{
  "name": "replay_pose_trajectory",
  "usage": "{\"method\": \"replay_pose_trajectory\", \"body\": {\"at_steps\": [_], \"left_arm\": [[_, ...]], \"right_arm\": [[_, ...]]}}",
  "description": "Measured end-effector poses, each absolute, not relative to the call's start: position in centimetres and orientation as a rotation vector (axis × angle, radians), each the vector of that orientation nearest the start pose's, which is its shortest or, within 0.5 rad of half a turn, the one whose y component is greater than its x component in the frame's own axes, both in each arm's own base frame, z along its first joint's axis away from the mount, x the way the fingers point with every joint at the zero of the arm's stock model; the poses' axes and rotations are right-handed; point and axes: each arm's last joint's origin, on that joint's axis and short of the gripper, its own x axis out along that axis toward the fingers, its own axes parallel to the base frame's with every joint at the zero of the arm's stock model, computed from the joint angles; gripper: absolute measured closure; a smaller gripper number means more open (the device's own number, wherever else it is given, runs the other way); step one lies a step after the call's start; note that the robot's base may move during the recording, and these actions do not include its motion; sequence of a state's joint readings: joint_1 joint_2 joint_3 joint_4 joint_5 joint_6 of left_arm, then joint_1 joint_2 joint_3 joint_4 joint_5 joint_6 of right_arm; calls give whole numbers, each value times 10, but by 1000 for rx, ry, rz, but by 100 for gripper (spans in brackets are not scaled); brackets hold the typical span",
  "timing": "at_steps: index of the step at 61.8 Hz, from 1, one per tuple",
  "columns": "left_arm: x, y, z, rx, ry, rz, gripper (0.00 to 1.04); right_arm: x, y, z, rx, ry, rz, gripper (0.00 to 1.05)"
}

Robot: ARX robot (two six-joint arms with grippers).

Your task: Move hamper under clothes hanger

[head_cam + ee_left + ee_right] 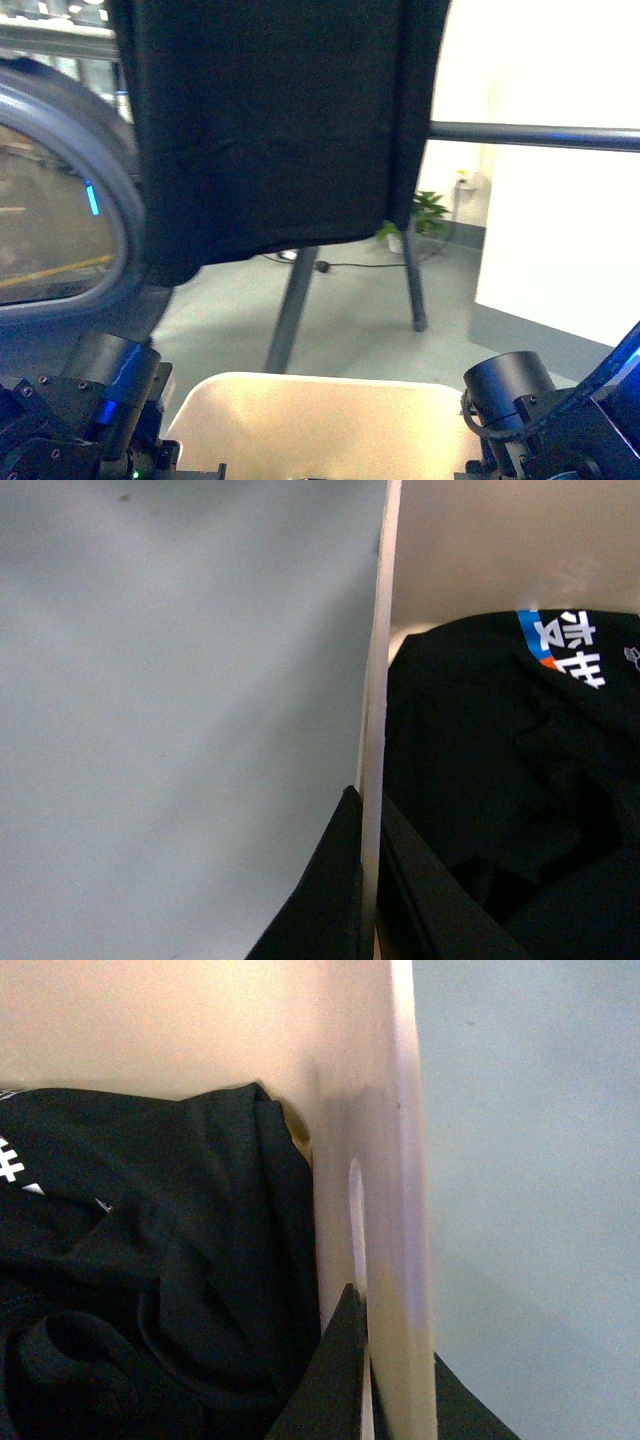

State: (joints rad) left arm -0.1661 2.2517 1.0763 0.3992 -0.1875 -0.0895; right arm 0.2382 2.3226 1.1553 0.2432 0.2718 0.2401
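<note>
1. Left gripper (368, 905) is clamping one side wall of the hamper (375, 680). One black finger is pressing on the outside of the beige wall and the other on the inside.
2. Right gripper (385, 1390) is gripping the opposite wall in the same way, with its fingers straddling the rim just beside the handle slot (355, 1210).
3. Dark clothing (470, 780) is lying inside the hamper. A blue and white printed patch (562, 640) is showing on it in the left wrist view.
4. In the front view, the hamper is sitting low and central between the left arm (100, 400) and the right arm (520, 400). Only its far rim is showing.
5. The clothes hanger (530, 134) is standing beyond the hamper. Its round bar is running level across the upper part of the front view, and two angled legs are reaching down to the grey surface (350, 320) past the hamper's far rim.
6. A black T-shirt (270, 120) is hanging from the bar, above and beyond the hamper.
7. A dark grey dryer (60, 200) with a round door is filling the left edge of the front view, and a potted plant (425, 212) is standing by the far wall.
</note>
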Motion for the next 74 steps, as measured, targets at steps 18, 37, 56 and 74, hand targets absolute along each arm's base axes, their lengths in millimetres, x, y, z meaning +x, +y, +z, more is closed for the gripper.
{"method": "replay_pose_trajectory", "body": {"at_steps": [18, 37, 56, 74], "left_arm": [[400, -62, 38, 53, 762, 56, 101], [400, -64, 38, 53, 762, 46, 101], [400, -62, 38, 54, 761, 56, 101], [399, -67, 38, 53, 762, 32, 101]], "right_arm": [[400, 89, 18, -7, 882, -136, 102], [400, 87, 18, -7, 882, -144, 102], [399, 89, 18, -9, 883, -137, 102], [399, 84, 17, -8, 885, -154, 102]]}}
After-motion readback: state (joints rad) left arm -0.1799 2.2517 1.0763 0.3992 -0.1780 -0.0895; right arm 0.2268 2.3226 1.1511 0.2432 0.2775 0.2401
